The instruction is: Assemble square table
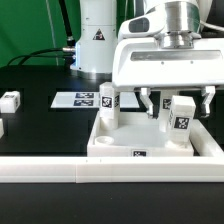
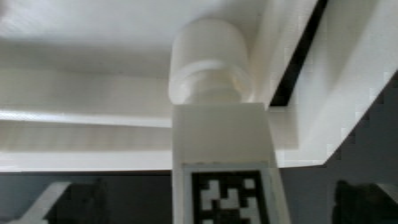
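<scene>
- Gripper (image 1: 178,107) of the single arm hangs over the square tabletop (image 1: 115,150). Its fingers (image 1: 149,103) are spread to either side of an upright leg (image 1: 182,116), with a gap showing on both sides (nothing is clamped).
- The tabletop lies flat near the table edge closest to the exterior camera. It sits right against the long border wall (image 1: 60,168), probably so the wall braces it while legs are fitted.
- The straddled leg stands at the slab's corner on the exterior view's right. The wrist view looks along this leg (image 2: 221,130) to its rounded end at the slab.
- A second leg (image 1: 108,106) stands at the slab's far corner on the exterior view's left.
- A loose leg (image 1: 10,100) waits by the table edge on the exterior view's left.
- The marker board (image 1: 82,100) lies beyond the slab. Neither it nor the loose leg blocks the gripper.
</scene>
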